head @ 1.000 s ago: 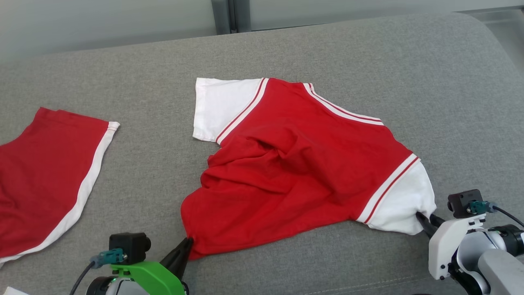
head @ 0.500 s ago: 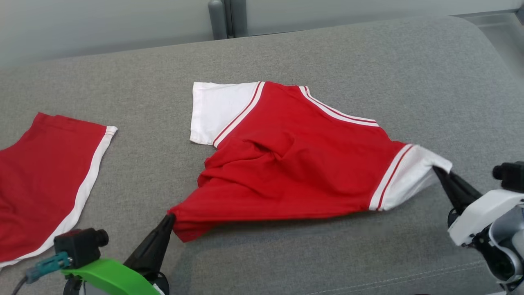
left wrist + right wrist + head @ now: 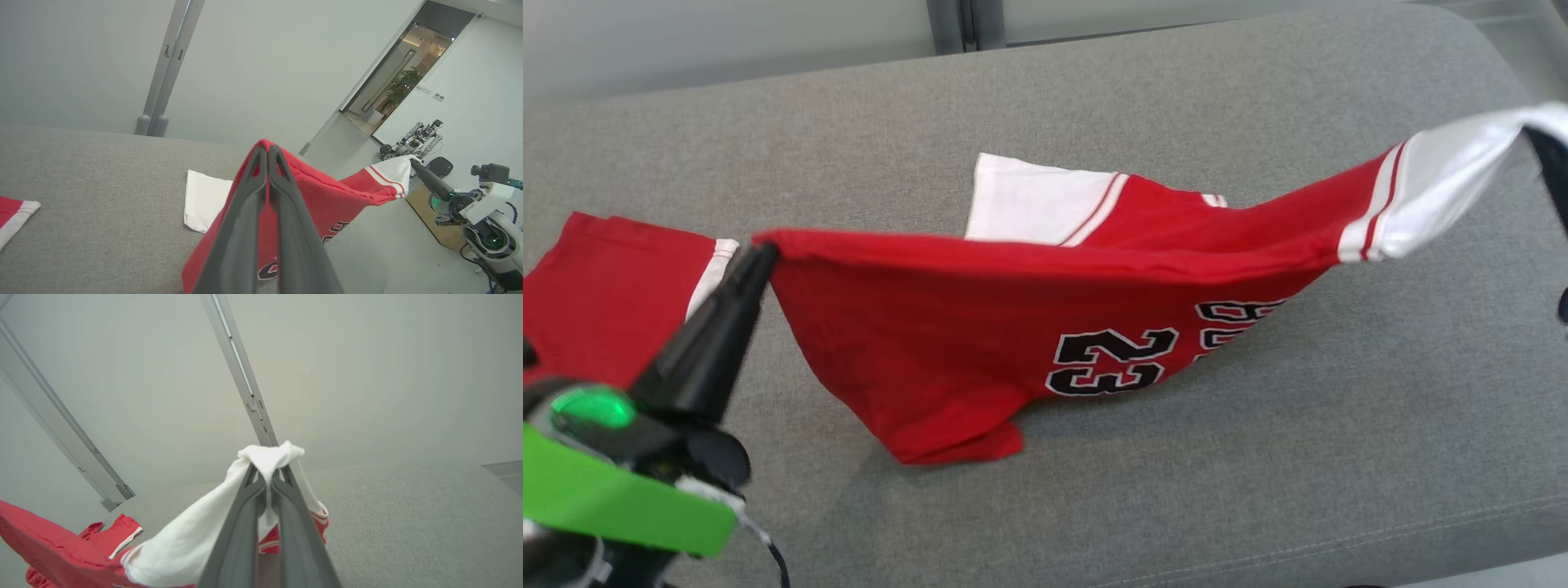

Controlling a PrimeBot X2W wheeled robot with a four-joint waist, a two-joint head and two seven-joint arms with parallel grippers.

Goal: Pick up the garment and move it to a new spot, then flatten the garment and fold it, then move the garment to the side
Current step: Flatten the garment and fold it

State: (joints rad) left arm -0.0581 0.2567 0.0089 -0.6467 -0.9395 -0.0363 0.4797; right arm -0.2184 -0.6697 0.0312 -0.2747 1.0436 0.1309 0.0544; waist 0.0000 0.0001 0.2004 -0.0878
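Grey cushion (image 3: 1176, 490): the red jersey (image 3: 915, 343) hangs stretched above its middle, lower edge and far sleeve resting on it. The left gripper (image 3: 762, 255) has its fingers pinched on a red corner; the right gripper (image 3: 267, 475) has its fingers pinched on the white sleeve. Lift both evenly until you clear the cushion.

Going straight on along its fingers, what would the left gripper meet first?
The left gripper is shut on the red shirt; beyond its hem it seems aimed over the sofa at the pale wall, depth unclear.
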